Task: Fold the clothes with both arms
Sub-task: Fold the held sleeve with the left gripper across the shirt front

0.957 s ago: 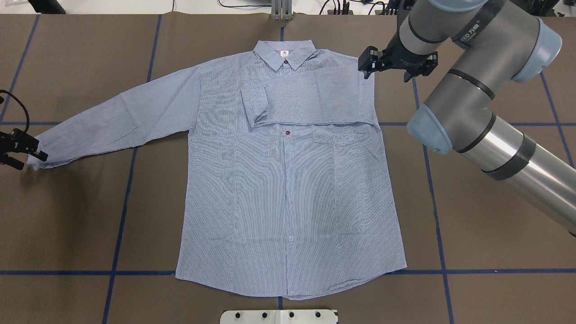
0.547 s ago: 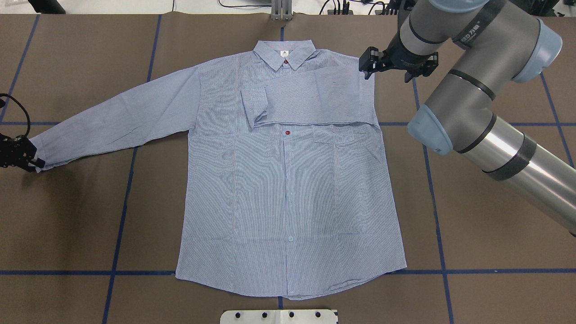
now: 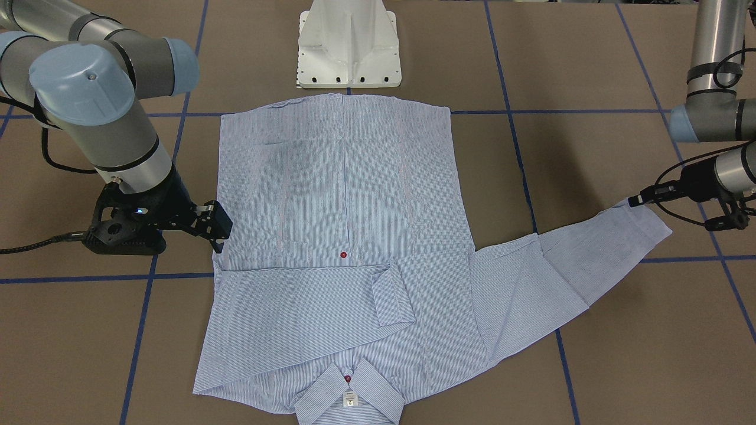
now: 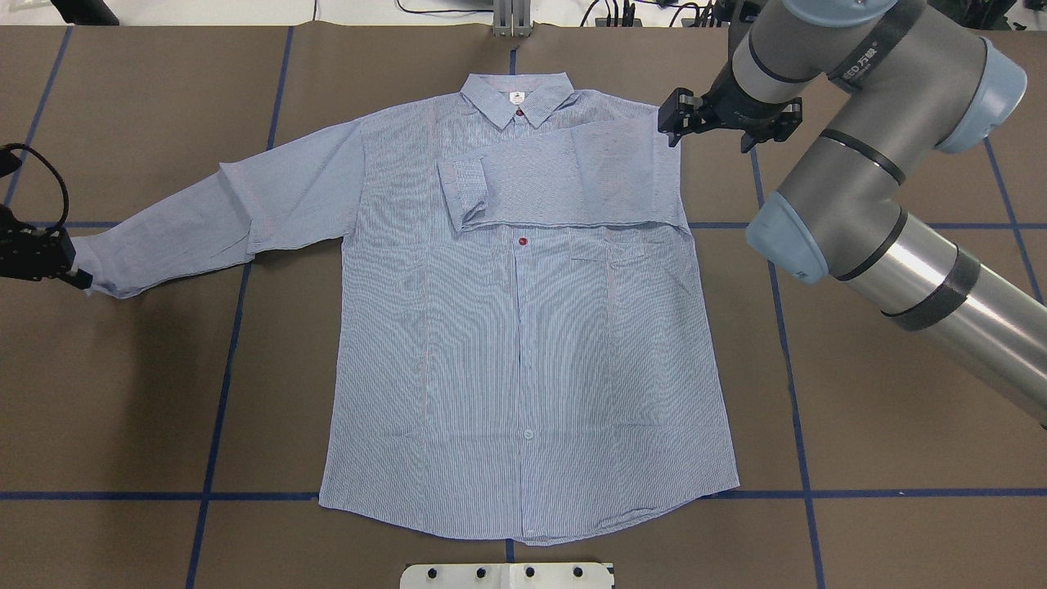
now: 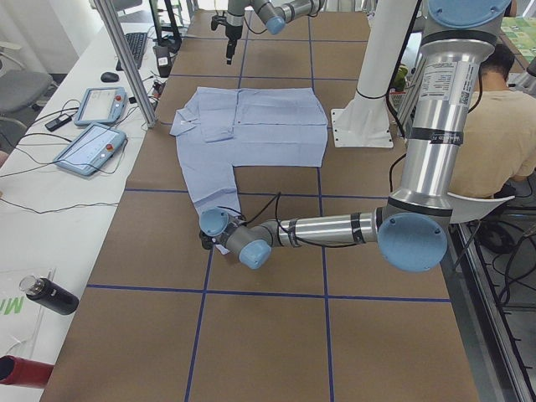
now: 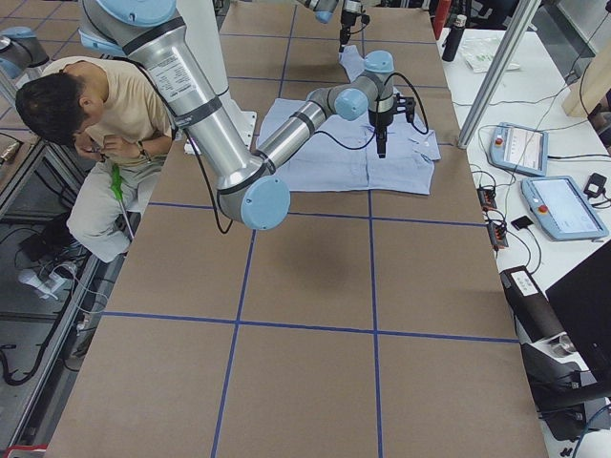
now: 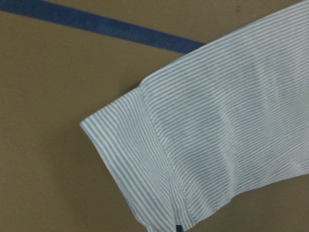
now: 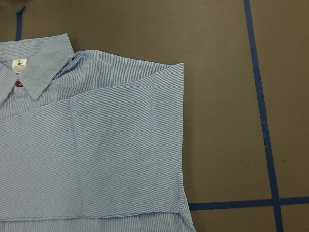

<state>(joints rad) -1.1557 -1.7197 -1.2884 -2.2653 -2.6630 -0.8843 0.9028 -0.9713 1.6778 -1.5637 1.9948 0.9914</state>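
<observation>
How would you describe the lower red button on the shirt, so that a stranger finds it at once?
Start from the light blue-and-white striped shirt spread on the brown table. Follow its button line from the collar to the sleeve folded across the chest. The round red button sits just below that sleeve's edge; the other red one lies at the collar.

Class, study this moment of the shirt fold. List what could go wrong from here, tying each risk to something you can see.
1. The left gripper holds the cuff near its edge; the fabric may slip out mid-fold.
2. The outstretched sleeve is buckled partway along; that wrinkle could get folded in.
3. The right gripper hovers well above the folded sleeve's shoulder edge; coming down, it might snag it.
</observation>
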